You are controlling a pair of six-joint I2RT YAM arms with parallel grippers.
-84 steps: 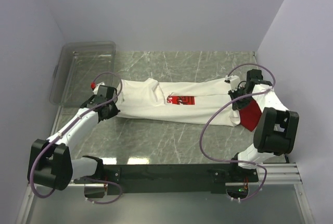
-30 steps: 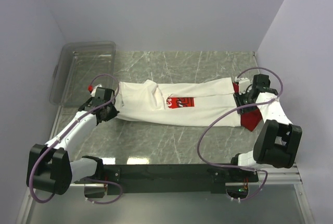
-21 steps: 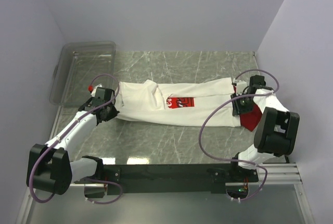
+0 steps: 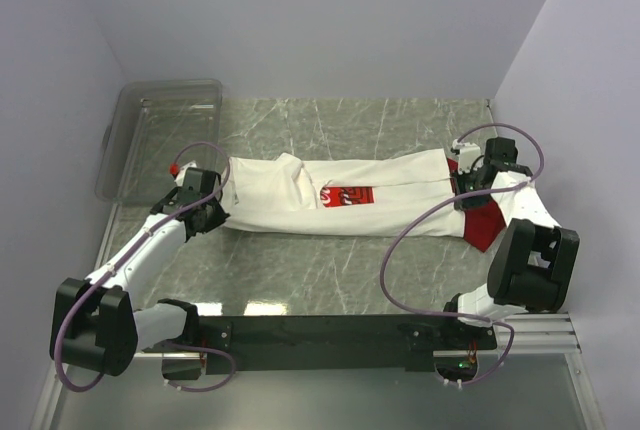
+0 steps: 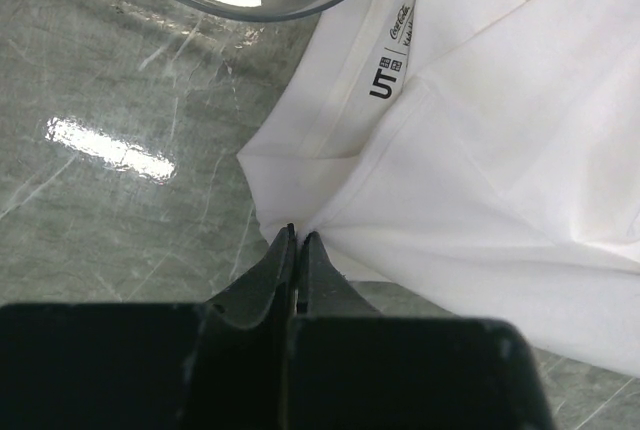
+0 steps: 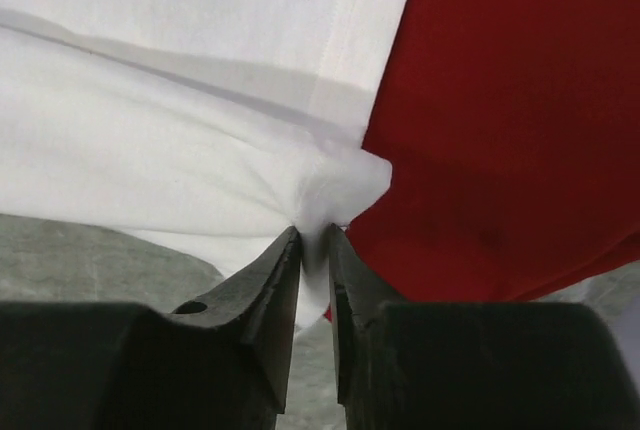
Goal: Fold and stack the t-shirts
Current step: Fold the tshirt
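Across the table (image 4: 330, 270), the white t-shirt (image 4: 340, 200) stretches nine to three o'clock. The left gripper (image 5: 297, 238) is clamped on its nine o'clock end, the right gripper (image 6: 315, 237) on its three o'clock corner, beside the red t-shirt (image 6: 500, 130).

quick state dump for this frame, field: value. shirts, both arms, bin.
white shirt: long narrow strip lying left to right across the table
print: red square, facing up, near the strip's middle
red shirt: at the right end, partly under the white shirt
left fingers: shut on the white shirt's left end
right fingers: pinching the white shirt's right edge, beside the red cloth
bin: clear plastic, far left corner, apart from both shirts
stack: not yet made
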